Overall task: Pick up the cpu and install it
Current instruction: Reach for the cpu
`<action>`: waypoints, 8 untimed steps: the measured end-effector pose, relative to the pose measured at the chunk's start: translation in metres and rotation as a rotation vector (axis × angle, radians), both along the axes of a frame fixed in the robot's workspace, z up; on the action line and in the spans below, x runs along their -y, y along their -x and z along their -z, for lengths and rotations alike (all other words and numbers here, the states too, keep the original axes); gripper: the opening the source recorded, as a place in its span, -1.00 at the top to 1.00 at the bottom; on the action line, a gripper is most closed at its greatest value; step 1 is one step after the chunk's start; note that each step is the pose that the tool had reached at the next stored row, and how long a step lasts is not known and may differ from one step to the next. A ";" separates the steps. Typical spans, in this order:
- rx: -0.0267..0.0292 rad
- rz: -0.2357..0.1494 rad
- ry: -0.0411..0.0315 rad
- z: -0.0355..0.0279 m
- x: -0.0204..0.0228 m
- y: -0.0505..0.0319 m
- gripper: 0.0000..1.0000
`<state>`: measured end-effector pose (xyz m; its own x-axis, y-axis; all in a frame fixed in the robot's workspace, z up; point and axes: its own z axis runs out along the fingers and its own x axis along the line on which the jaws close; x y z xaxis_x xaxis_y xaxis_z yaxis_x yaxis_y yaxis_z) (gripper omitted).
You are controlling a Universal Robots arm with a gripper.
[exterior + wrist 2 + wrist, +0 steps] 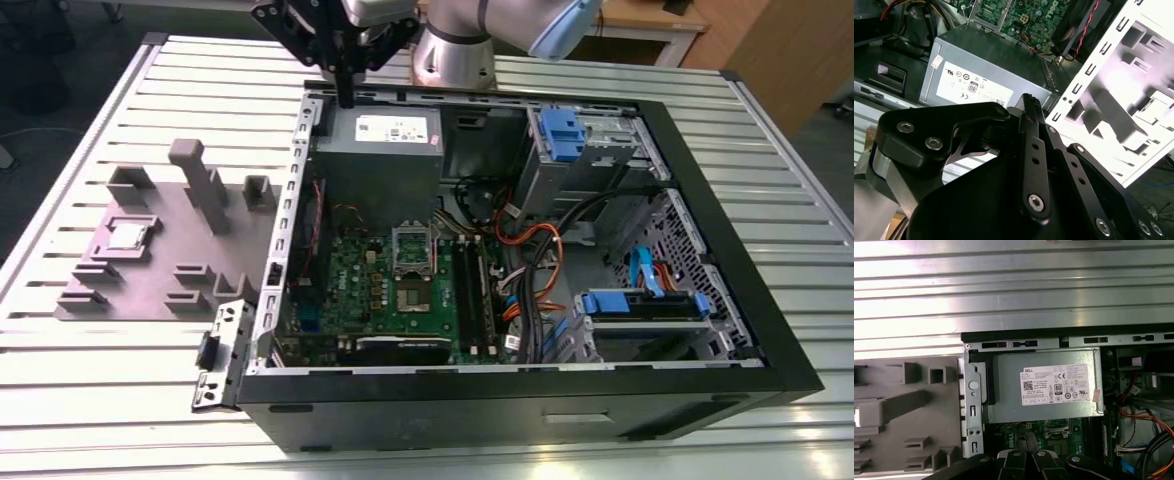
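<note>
The cpu (130, 235), a small silver square, lies in a recess of the grey holder plate (160, 270) at the exterior view's left, outside the case. My gripper (347, 98) hangs above the back edge of the open computer case (694, 200), over the grey power supply box (379, 150), well away from the cpu. Its fingers are shut together with nothing between them, as the second wrist view (1029, 98) and the first wrist view (1027, 456) also show. The silver socket frame (412, 245) stands raised on the green motherboard (360, 290).
The case holds blue drive brackets (561, 130), orange and black cables (527, 250) and a second blue bracket (641, 303). Upright posts (200, 185) rise from the holder plate. Everything rests on a ribbed metal table (80, 380). The labelled power supply (1054, 385) lies under the fingers.
</note>
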<state>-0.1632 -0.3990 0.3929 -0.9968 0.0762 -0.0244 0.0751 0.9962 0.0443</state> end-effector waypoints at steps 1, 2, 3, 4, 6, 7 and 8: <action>0.0000 0.000 0.0000 0.0000 0.0000 0.0002 0.79; 0.0000 0.000 0.0000 0.0000 0.0000 0.0005 0.79; 0.0000 0.000 -0.0001 0.0000 0.0000 0.0008 0.79; 0.0001 0.000 -0.0001 0.0000 0.0000 0.0010 0.79; 0.0000 0.000 -0.0001 0.0000 0.0000 0.0015 0.79; 0.0000 0.000 -0.0001 0.0000 0.0000 0.0017 0.79; 0.0001 0.000 -0.0001 0.0000 0.0000 0.0021 0.79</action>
